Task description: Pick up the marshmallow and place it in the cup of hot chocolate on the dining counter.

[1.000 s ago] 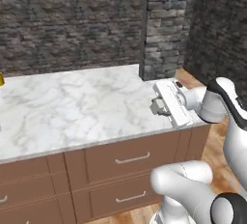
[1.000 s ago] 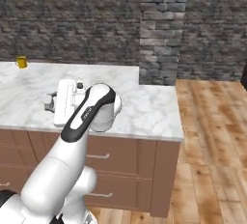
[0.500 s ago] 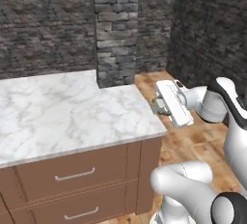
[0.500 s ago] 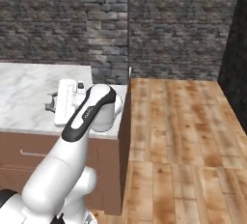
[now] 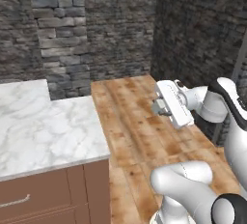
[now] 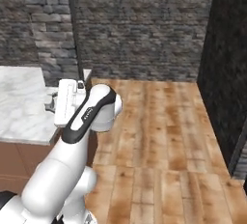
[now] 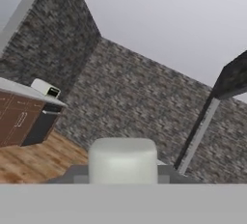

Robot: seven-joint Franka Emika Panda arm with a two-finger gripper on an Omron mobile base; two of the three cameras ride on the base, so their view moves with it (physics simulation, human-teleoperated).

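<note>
Here the marshmallow (image 7: 123, 160) sits pinched between the two fingertips, a soft white block low in the middle of the hand view, so the jaws are drawn in narrow and holding it. Around it that view looks out at stone wall, pale ceiling and, far off to the left, a brown cabinet run with a small white appliance (image 7: 46, 88) on top.

The gripper (image 5: 159, 107) is carried out over the wooden floor (image 5: 140, 126), just off the right end of the dining counter (image 5: 43, 131) (the cup of hot chocolate is nowhere on the stretch of marble that the base cameras catch).

The risk, I judge, is the soft block squeezing out or slipping while the base is under way, since nothing but floor lies beneath it. A drop here would put it out of easy reach.

The arm is folded, forearm roughly level, the hand pointing sideways toward the counter's end, not downward.
</note>
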